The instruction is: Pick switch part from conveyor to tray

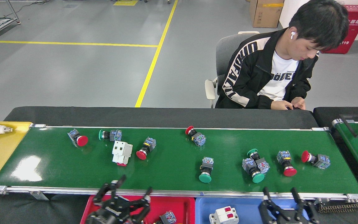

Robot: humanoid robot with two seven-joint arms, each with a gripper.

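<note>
- Left gripper [126,194]: black fingers spread, nothing in them, over the red plastic tray [179,205] at the near rail, probably staged for another pick.
- Right gripper [281,196]: prongs apart, empty, over the blue plastic tray [204,207].
- White breaker-style switch part with red toggles [224,214] lies in the blue tray, apart from both grippers.
- Another white switch block [122,151] lies on the glossy dark-green conveyor belt [172,165] among red and green pushbuttons; likely next, nearest the left gripper.
</note>
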